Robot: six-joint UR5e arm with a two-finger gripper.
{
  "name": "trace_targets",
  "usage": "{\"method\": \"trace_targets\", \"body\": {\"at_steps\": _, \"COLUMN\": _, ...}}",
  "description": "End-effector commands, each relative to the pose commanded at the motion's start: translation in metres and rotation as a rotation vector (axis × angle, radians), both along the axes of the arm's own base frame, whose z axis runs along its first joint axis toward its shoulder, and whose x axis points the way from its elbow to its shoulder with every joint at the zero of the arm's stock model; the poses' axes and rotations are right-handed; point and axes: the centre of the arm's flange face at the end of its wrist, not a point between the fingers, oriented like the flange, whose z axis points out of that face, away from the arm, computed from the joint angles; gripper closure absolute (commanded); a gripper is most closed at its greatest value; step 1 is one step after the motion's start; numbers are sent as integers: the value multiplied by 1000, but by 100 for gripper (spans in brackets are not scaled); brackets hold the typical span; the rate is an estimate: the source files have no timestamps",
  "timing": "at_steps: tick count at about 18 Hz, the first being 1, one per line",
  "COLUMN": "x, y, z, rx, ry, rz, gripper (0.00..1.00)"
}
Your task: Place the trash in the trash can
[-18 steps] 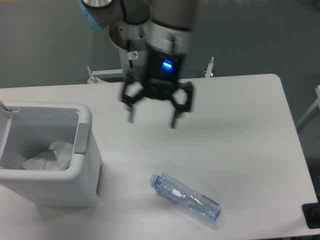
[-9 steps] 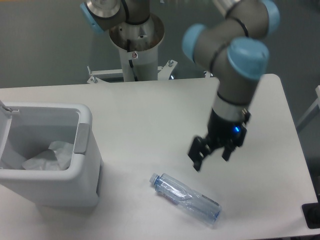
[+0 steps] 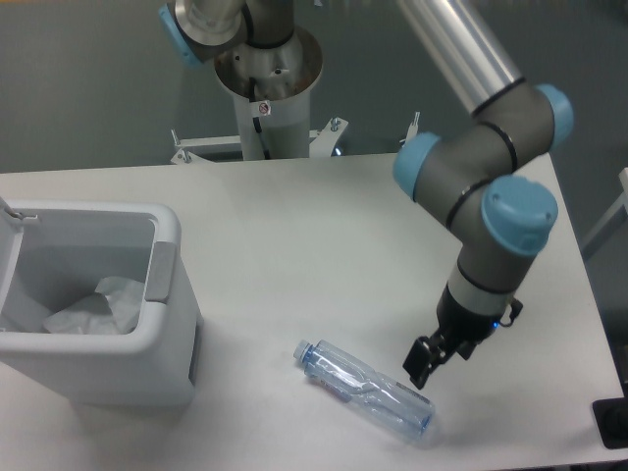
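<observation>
- The bottle lies on its side on the white table, near the front edge. It is clear crushed plastic, with the cap pointing left.
- The gripper is just above the right end of the bottle. Half a second ago it was higher and further left. The jaws stand wide open.
- The trash can is a boxy white bin with rounded corners and a grey tab, standing open at the left.
- Inside it lies the crumpled white sheet, unchanged.

white trash can, clear blue-capped bottle, white crumpled sheet, black pincer
</observation>
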Motion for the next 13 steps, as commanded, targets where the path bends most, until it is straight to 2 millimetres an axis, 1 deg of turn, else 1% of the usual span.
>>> {"method": "trace_targets", "body": {"at_steps": 3, "x": -1, "y": 2, "z": -13, "rx": -19, "ry": -13, "rz": 17, "gripper": 0}}
{"method": "trace_targets", "body": {"at_steps": 5, "x": 6, "y": 15, "z": -20, "rx": -27, "ry": -12, "rz": -1, "gripper": 0}}
{"method": "trace_targets", "body": {"at_steps": 6, "x": 7, "y": 18, "z": -25, "rx": -30, "ry": -17, "rz": -5, "gripper": 0}}
{"method": "trace_targets", "body": {"at_steps": 8, "x": 7, "y": 27, "z": -40, "rx": -42, "ry": -26, "rz": -16, "gripper": 0}}
{"method": "trace_targets", "body": {"at_steps": 10, "x": 8, "y": 33, "z": -44, "rx": -53, "ry": -19, "rz": -22, "gripper": 0}}
{"method": "trace_targets", "body": {"at_steps": 11, "x": 11, "y": 37, "z": -49, "rx": -61, "ry": -20, "rz": -28, "gripper": 0}}
{"method": "trace_targets", "body": {"at_steps": 13, "x": 11, "y": 38, "z": -55, "rx": -70, "ry": -22, "rz": -31, "gripper": 0}}
